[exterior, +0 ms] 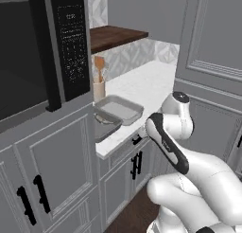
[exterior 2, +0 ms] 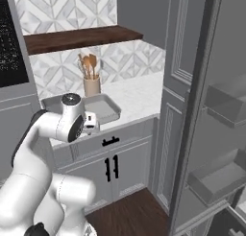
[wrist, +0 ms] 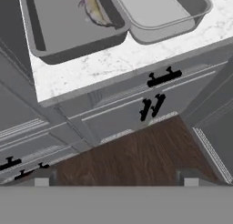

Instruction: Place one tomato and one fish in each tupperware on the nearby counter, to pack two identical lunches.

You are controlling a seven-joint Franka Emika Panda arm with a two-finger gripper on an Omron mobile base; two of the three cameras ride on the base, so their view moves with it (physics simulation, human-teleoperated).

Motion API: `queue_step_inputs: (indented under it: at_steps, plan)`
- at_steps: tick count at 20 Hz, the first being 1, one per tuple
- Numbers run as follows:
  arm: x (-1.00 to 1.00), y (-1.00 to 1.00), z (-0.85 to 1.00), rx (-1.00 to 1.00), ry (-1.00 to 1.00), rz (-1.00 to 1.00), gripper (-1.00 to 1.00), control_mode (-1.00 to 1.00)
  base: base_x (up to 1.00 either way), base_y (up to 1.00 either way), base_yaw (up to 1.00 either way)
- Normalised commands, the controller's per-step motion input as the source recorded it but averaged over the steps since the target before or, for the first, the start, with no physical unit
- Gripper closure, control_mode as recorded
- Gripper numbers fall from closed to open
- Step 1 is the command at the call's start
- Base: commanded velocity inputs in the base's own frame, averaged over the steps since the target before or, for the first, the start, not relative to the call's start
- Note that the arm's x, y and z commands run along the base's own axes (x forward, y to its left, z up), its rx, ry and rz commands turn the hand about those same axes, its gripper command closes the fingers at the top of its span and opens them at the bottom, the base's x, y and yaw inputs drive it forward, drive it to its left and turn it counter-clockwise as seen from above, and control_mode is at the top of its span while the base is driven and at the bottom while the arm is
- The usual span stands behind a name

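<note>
On the white marble-look worktop (exterior: 142,83) sit the two shallow grey rectangular tupperware trays, side by side and touching. The left tray (wrist: 68,38) has a slim silvery-grey fish (wrist: 94,10) lying against its right wall, the right tray (wrist: 168,13) looks bare from what I can see. My jaws (wrist: 116,182) are spread wide with nothing in them, hanging out past the worktop edge over the dark brown wooden floor (wrist: 136,159), facing the grey panelled cabinets (wrist: 136,104). Behind the trays there's a tan utensil cup (exterior 2: 92,86) with wooden spoons.
</note>
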Motion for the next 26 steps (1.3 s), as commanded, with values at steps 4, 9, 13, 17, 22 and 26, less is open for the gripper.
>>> queue_step_inputs:
  at_steps: [4, 9, 13, 17, 22, 26]
  plan:
    - [0.00, 0.00, 0.00, 0.00, 0.00, 0.00, -1.00, 1.00, -1.00, 0.00, 0.00]
    - [0.00, 0.00, 0.00, 0.00, 0.00, 0.00, -1.00, 1.00, -1.00, -0.03, -0.14]
    - [0.00, 0.00, 0.00, 0.00, 0.00, 0.00, -1.00, 1.00, -0.88, -0.08, -0.68]
    - [0.00, 0.00, 0.00, 0.00, 0.00, 0.00, -1.00, 1.00, -0.11, 0.00, -0.98]
    - [0.00, 0.00, 0.00, 0.00, 0.00, 0.00, -1.00, 1.00, 0.01, 0.00, -1.00]
    - [0.00, 0.00, 0.00, 0.00, 0.00, 0.00, -1.00, 1.00, 0.83, 0.33, -0.68]
